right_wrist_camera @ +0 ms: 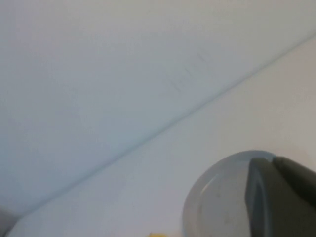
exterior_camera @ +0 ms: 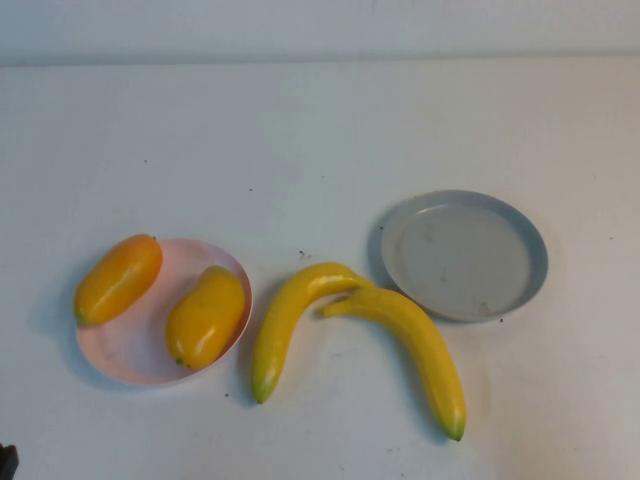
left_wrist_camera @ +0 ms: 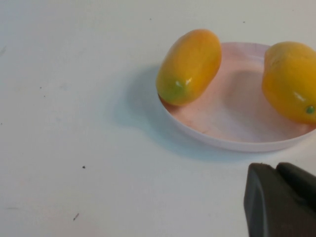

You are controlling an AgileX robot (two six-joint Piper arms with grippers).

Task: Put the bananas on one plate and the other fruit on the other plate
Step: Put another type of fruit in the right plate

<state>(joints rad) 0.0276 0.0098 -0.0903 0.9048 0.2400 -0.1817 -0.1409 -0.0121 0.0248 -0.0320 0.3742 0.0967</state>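
Left gripper [left_wrist_camera: 281,197]: closed, empty, just short of pink plate [left_wrist_camera: 232,138] bearing both mango-like fruits [left_wrist_camera: 190,66]. Right gripper [right_wrist_camera: 281,197]: closed, empty, above grey plate [right_wrist_camera: 212,207]. Bananas [exterior_camera: 290,320] on table [exterior_camera: 300,130].

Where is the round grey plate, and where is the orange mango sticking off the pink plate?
Round grey plate [exterior_camera: 463,255], high view, bare middle.
Orange oval mango-like fruit [exterior_camera: 118,278], high view, its middle, overhanging the round pale pink plate [exterior_camera: 135,345].

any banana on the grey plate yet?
No, both bananas lie on the table beside the grey plate, which holds nothing.
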